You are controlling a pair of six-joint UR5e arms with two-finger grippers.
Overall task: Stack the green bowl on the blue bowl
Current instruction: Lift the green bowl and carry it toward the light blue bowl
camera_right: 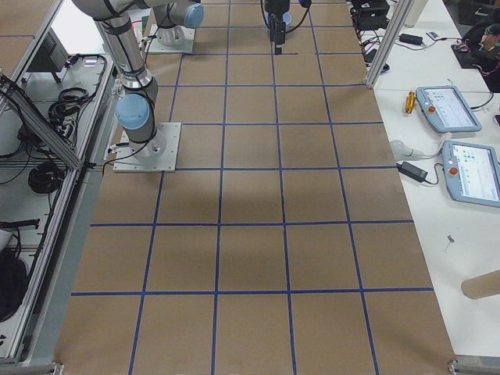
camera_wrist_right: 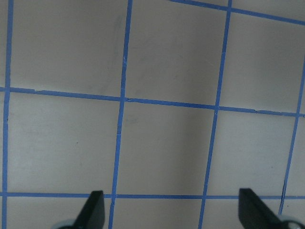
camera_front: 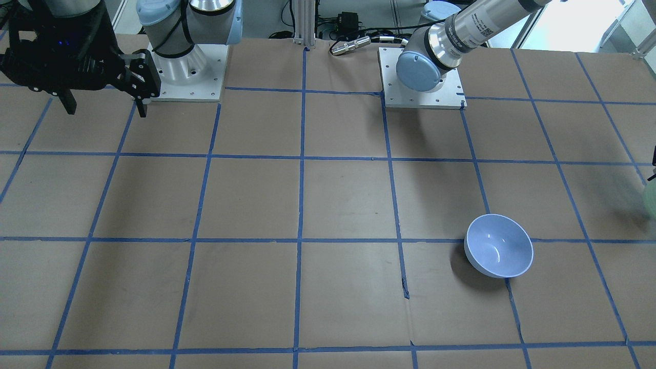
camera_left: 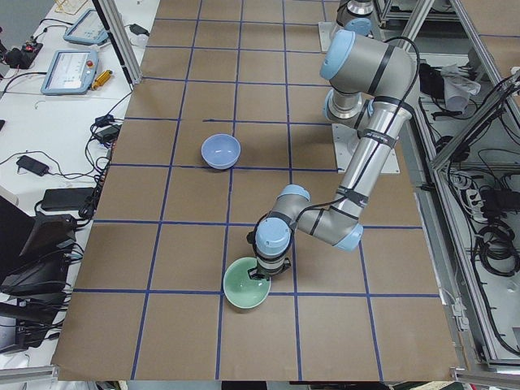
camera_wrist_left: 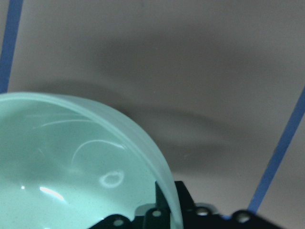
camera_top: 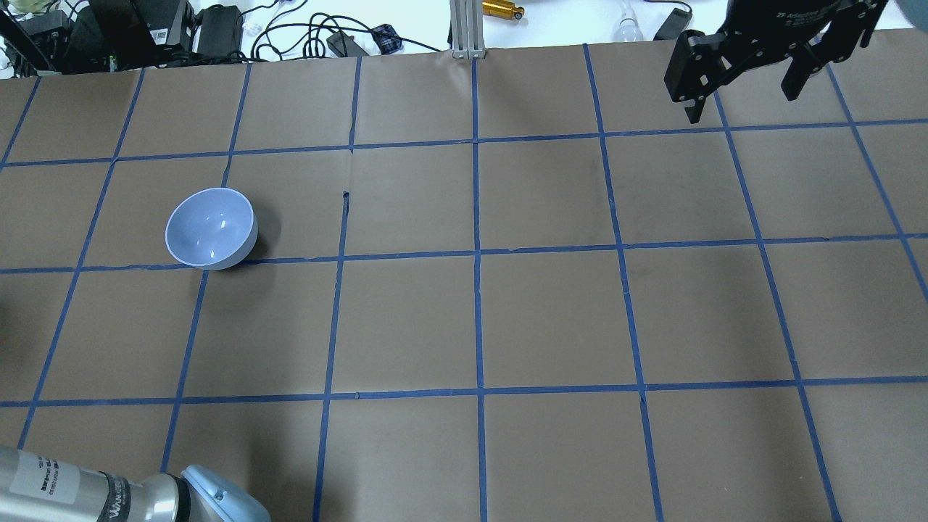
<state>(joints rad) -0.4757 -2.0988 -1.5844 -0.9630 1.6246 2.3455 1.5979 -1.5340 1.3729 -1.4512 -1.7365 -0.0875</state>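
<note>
The pale mint-green bowl (camera_left: 245, 294) sits at the table's left end, far from the blue bowl, and fills the lower left of the left wrist view (camera_wrist_left: 71, 176). My left gripper (camera_left: 260, 275) is shut on its rim, one finger inside and one outside (camera_wrist_left: 164, 206). The bowl casts a shadow on the paper and seems slightly raised. A sliver of it shows at the right edge of the front view (camera_front: 651, 201). The lavender-blue bowl (camera_top: 211, 228) stands upright and empty (camera_front: 498, 246), also in the left side view (camera_left: 221, 151). My right gripper (camera_top: 747, 87) is open and empty, high over the far right.
Brown paper with a blue tape grid (camera_top: 477, 254) covers the table. The arm bases (camera_front: 421, 77) are bolted at the robot's side. Cables and power bricks (camera_top: 217, 29) lie past the far edge. Tablets (camera_right: 447, 109) lie on a side bench.
</note>
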